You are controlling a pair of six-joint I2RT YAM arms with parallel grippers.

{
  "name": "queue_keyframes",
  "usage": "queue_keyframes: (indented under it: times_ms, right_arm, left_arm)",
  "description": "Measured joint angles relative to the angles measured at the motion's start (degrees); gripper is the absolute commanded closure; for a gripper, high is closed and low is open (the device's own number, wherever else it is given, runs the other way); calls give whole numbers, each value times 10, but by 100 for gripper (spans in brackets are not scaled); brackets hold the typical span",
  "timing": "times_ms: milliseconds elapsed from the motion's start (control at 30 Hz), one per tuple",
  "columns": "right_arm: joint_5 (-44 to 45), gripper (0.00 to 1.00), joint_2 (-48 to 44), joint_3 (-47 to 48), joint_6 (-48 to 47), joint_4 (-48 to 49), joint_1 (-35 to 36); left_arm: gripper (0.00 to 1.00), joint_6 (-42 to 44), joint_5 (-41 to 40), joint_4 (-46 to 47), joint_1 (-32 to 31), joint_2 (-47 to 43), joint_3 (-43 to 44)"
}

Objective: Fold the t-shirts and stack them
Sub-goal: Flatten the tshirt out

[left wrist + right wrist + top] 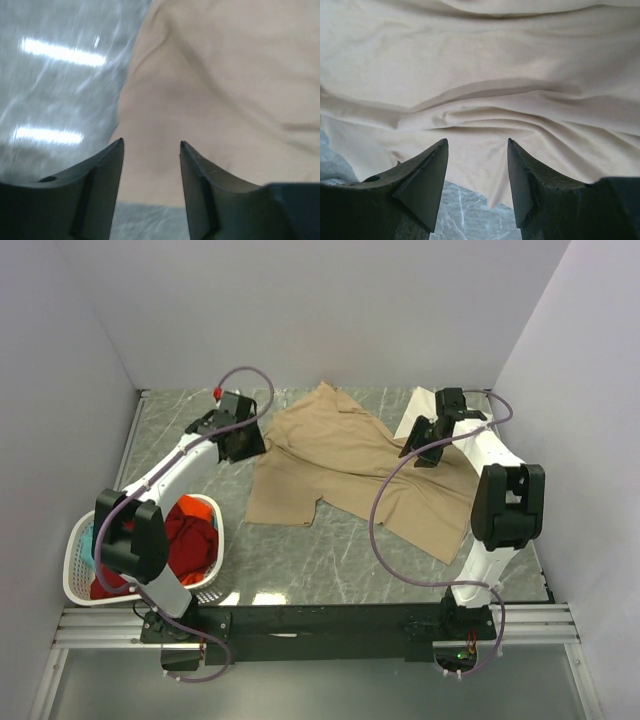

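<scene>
Tan t-shirt (pixel 345 465) lies spread but rumpled on the grey marble table (pixel 330 560), mid-table, running from the far centre down toward the right arm's base; one edge bunched, folds visible across the body. Left gripper (pixel 243 443) sits at the shirt's left edge. In the left wrist view its fingers (pixel 107 167) stand apart with a wide gap, nothing between them, cloth beneath and bare table to the left. Right gripper (pixel 420 450) is over the shirt's right side. In the right wrist view its fingers (pixel 427 172) are likewise spread wide and empty, above a wrinkled hem, with a patch of table showing below the gap. Neither gripper is in contact with the cloth. Cream-white t-shirt (pixel 413 410) lies at the far right, partly hidden by the right gripper and touching or tucked under the tan one. White basket (pixel 75 565) stands at the near left beside the left arm, holding a red t-shirt (pixel 195 540) and an orange one (pixel 200 506).
</scene>
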Motion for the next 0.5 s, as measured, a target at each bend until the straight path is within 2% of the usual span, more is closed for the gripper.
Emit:
queue_keyframes:
  times_ms: [167,500]
  right_arm:
    - [-11,43,-26,-22,2,10,3]
    - [-18,43,-79,-101,6,21,11]
  left_arm:
    - [59,3,-27,-53,-27,-8,-75]
    - [65,-3,-67,-96,-62,-10,-141]
